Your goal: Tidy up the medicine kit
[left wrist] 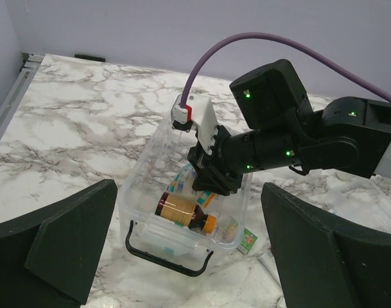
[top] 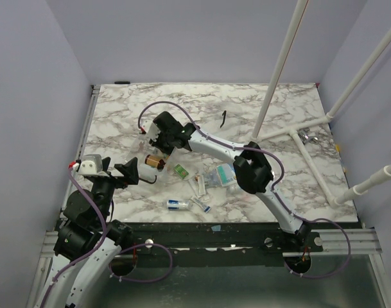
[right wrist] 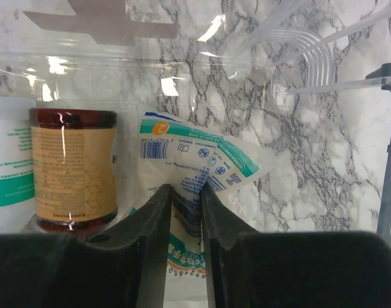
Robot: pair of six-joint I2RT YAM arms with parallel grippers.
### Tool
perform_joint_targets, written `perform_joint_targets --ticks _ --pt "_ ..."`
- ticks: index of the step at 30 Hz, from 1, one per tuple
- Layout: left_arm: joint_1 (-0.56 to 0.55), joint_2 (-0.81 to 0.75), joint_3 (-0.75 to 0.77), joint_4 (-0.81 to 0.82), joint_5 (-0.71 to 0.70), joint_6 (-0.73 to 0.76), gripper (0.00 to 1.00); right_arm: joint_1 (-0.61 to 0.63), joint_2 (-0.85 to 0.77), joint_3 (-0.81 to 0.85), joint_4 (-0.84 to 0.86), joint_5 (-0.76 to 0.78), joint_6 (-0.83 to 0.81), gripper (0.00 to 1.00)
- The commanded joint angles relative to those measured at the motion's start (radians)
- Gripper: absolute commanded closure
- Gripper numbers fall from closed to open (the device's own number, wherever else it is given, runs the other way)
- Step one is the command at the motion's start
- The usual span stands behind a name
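a: item: medicine kit (left wrist: 136, 196), clear box on the marble table (top: 118, 109). your top view hides part of it under the right arm (top: 214, 144).
b: contents?
a: right wrist view lists brown bottle (right wrist: 73, 168) and white packet (right wrist: 201, 151), the packet between the right gripper (right wrist: 185, 192) fingers; pinched or loose, you cannot tell.
b: left gripper (left wrist: 189, 192)?
a: spread wide, empty, facing the kit. the top view shows loose packets (top: 219, 174) beside it.

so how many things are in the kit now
3 visible in the kit: brown bottle, white green-printed container beside it, teal-printed packet between the right gripper's fingers. Others may be hidden.
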Motion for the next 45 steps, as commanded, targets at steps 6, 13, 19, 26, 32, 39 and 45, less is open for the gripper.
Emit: perform_joint_targets --ticks 6,13,19,26,32,39,45 --pt "-0.005 0.004 -0.011 0.015 0.019 -0.004 0.02 -0.001 0.029 0.001 0.0 0.131 0.002 0.63" --pt "-0.006 0.01 -0.011 0.016 0.019 -0.004 0.01 -0.002 -0.031 0.016 0.039 0.132 0.025 0.54" --pt "-0.005 0.012 -0.011 0.014 0.019 -0.003 0.02 -0.002 -0.121 -0.009 0.1 0.142 0.05 0.43" --pt "-0.006 0.015 -0.009 0.012 0.016 -0.003 0.02 0.0 -0.24 -0.039 0.141 0.158 0.087 0.38" --pt "-0.006 0.016 -0.009 0.012 0.014 -0.001 0.02 0.0 -0.388 -0.165 0.227 0.266 0.18 0.35" --pt "-0.006 0.016 -0.009 0.01 0.009 0.001 0.02 0.001 -0.573 -0.379 0.294 0.392 0.277 0.32" --pt "-0.006 0.024 -0.009 0.011 0.01 0.001 0.02 0.0 -0.705 -0.558 0.295 0.473 0.369 0.31"
